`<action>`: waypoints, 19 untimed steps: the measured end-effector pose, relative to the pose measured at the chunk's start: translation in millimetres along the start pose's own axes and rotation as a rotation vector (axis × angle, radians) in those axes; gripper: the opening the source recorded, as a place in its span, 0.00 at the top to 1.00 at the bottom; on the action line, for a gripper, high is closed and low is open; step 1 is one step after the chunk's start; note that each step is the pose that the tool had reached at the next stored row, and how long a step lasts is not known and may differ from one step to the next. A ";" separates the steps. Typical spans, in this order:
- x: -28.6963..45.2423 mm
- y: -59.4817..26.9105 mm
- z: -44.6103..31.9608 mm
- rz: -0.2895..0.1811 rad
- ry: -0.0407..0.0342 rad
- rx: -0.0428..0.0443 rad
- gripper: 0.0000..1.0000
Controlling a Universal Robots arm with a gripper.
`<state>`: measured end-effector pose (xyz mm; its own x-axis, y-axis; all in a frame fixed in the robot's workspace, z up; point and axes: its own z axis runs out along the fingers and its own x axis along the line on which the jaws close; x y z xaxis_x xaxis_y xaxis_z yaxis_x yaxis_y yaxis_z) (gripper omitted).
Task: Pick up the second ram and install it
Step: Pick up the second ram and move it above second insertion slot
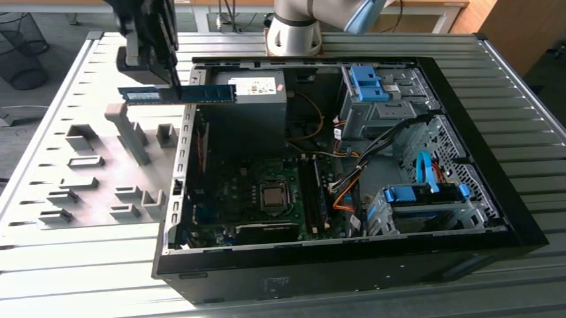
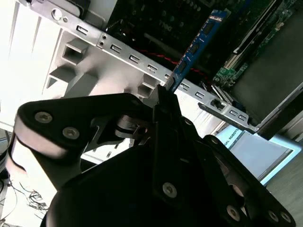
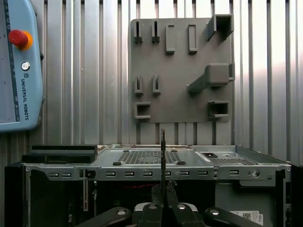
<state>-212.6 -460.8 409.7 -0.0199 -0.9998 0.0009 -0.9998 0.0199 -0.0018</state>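
The gripper [image 1: 171, 85] is clamped on the second ram [image 1: 190, 94], its fingers pressed together on the middle portion of the stick. In the exterior view the blue board is held level and on edge, above the computer case [image 1: 354, 265] at its wall on the exterior view's left. One end reaches in over the case toward the grey power supply [image 1: 252, 99]; the other end sticks out past the case wall, above the grey holder plate [image 1: 97, 149].

The stick hangs clear of the motherboard [image 1: 238, 192] on the case floor, touching neither it nor the holder blocks. The holder plate lies on the slatted metal table [image 1: 539, 132], just beside the case. Bright blue drive-bay clips [image 1: 367, 83] sit inside the case on the far side from the gripper.

In the second wrist view the black fingers [image 2: 163, 106] of the gripper [image 2: 164, 92] grip the ram [image 2: 196, 45], which runs out over the perforated case rim [image 2: 132, 59]. In the first wrist view the ram [image 3: 163, 151] shows edge-on as a thin dark line rising from the gripper [image 3: 163, 196], crossing the case wall [image 3: 142, 174], with the holder plate [image 3: 180, 94] beyond the case.
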 end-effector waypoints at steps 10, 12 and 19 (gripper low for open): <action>-0.3 -17.9 0.0 0.000 0.0000 -0.0001 0.86; -0.4 -20.2 0.0 0.000 0.0000 -0.0001 0.86; -0.4 -22.3 0.0 0.000 0.0001 0.0000 0.86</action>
<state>-190.3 -460.8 409.7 -0.0199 -0.9998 0.0010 -0.9998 0.0199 -0.0018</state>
